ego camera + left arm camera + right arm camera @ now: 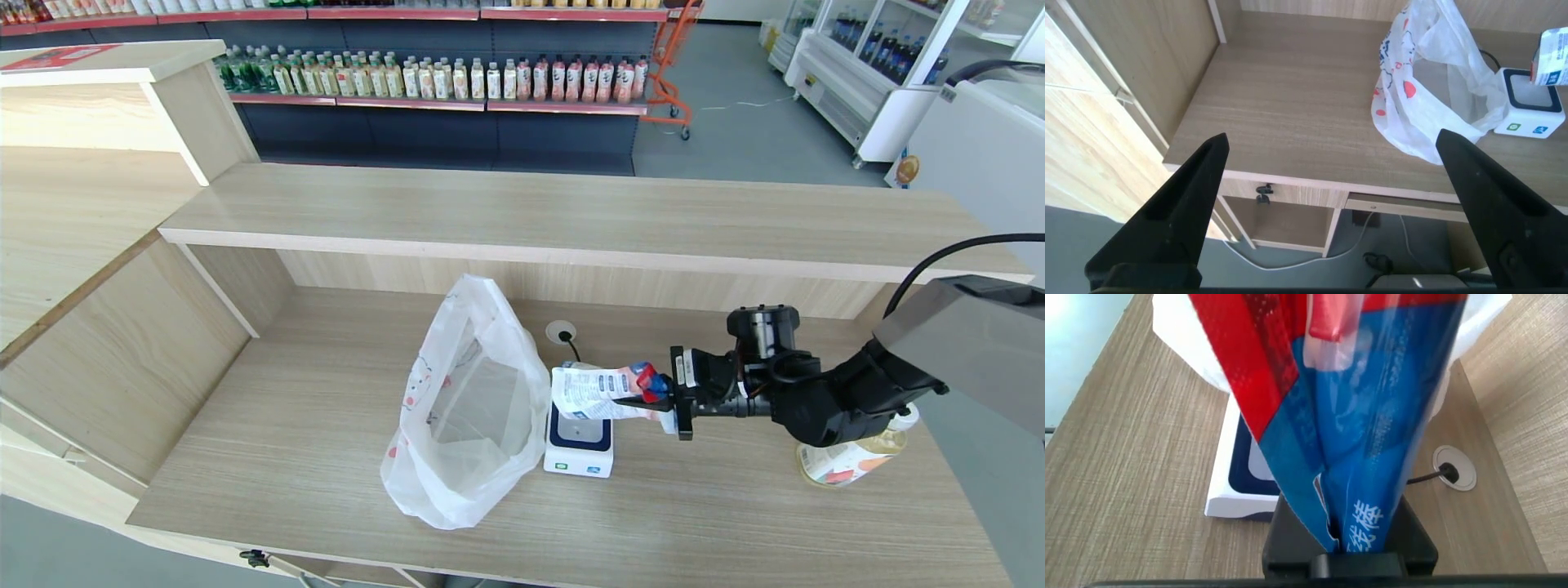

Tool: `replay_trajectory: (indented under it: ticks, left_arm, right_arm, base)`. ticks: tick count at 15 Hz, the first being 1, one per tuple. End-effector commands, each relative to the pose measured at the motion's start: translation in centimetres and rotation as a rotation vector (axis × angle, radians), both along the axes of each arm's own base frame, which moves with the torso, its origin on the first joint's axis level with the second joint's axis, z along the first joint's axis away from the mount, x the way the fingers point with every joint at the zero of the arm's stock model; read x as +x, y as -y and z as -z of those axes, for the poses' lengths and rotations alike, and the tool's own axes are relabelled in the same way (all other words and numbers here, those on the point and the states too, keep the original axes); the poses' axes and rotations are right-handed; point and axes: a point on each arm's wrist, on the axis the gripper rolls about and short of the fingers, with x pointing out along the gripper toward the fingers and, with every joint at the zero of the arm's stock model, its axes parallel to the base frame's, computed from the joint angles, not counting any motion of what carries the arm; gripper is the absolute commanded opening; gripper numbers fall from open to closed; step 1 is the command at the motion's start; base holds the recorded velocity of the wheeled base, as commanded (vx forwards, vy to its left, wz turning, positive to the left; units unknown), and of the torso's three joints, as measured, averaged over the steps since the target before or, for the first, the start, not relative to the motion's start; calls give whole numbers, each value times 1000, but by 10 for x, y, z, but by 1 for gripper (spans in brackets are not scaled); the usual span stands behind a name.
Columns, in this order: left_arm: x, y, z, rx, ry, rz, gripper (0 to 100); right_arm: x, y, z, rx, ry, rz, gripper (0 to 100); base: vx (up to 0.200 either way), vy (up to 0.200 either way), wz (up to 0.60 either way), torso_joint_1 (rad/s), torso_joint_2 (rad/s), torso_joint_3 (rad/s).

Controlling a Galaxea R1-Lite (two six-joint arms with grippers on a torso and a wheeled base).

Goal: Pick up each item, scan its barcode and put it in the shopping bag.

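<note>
My right gripper [645, 399] is shut on a red, blue and white snack packet [600, 390], holding it flat just above the white barcode scanner [579, 445]. Up close, the packet [1355, 416] hangs from the right gripper [1331, 531] over the scanner [1234, 478]. An open white plastic shopping bag [469, 408] stands on the counter left of the scanner. My left gripper [1331, 212] is open, off the counter's front edge, with the bag [1429, 90] and the scanner [1533, 102] ahead of it. A bottle with an orange label [849, 457] stands behind my right arm, partly hidden.
The wooden counter [326, 408] has a raised back ledge [571, 212] and a side wall on the left. A cable grommet [561, 331] sits behind the scanner. My grey and black right arm is at the right edge. Store shelves with bottles [433, 77] lie beyond.
</note>
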Motion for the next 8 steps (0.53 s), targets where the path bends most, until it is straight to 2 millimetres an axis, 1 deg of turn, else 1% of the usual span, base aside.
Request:
replay_trajectory:
  ticks: [1,4,5,6,7,8]
  left_arm:
    - [0,0,0,0,1,0,100]
    - [0,0,0,0,1,0,100]
    - [0,0,0,0,1,0,100]
    - [0,0,0,0,1,0,100]
    - [0,0,0,0,1,0,100]
    - [0,0,0,0,1,0,100]
  right_arm:
    - [0,0,0,0,2,0,0]
    - [1,0,-1,1,2,1,0]
    - [1,2,-6,7,1,8,0]
    - [-2,5,-22,30,-17,25,0]
    - [-10,18,-46,73,-93,75,0]
    - [-29,34,-68,132,-251,148,0]
  base:
    - [0,0,0,0,0,0]
    - [0,0,0,0,0,0]
    - [0,0,0,0,0,0]
    - [0,0,0,0,0,0]
    - [0,0,0,0,0,0]
    - [0,0,0,0,0,0]
